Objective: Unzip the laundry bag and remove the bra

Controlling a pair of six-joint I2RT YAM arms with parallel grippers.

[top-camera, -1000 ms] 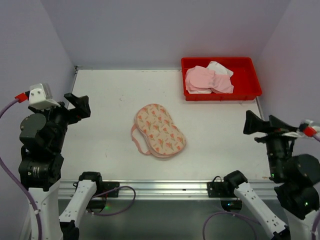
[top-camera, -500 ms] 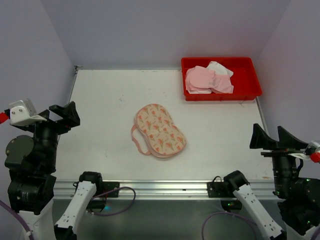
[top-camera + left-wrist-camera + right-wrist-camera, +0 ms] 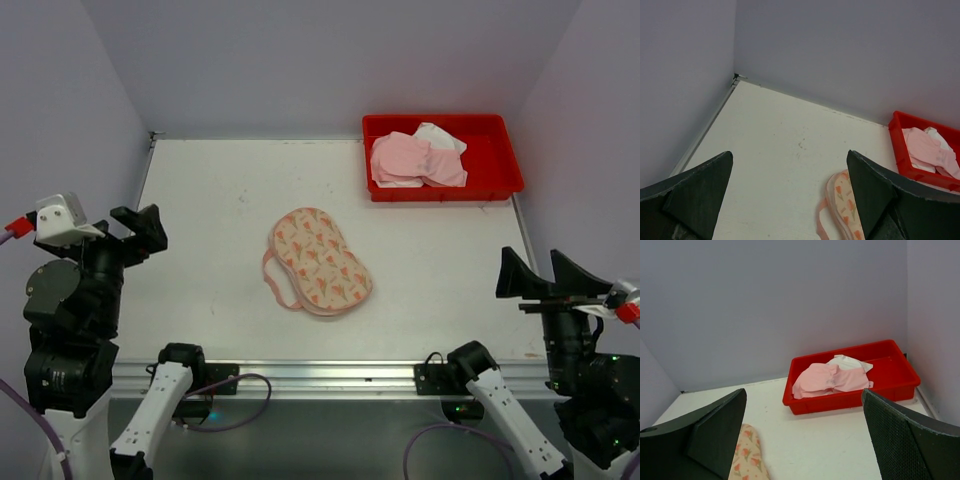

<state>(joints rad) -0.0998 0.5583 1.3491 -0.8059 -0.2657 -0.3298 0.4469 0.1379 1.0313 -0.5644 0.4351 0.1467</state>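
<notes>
The laundry bag (image 3: 320, 260) lies flat mid-table, a cream peanut-shaped pouch with red-pink print, pink trim and a loop on its left side. Its zip looks closed. Part of it shows in the left wrist view (image 3: 845, 207) and the right wrist view (image 3: 747, 455). The bra is hidden. My left gripper (image 3: 140, 232) hovers open above the table's left edge, well left of the bag; it holds nothing (image 3: 790, 152). My right gripper (image 3: 540, 272) hangs open over the table's right edge, far right of the bag, also holding nothing (image 3: 804, 390).
A red tray (image 3: 500, 185) stands at the back right with plain pink and white garments (image 3: 415, 158) piled in it; it also shows in the right wrist view (image 3: 840, 402). Grey walls close the table on the left, back and right.
The left arm dropped back toward the near-left, then eased slightly right again. The right arm drew back toward the near-right edge. Both grippers stayed open; the bag has not moved.
</notes>
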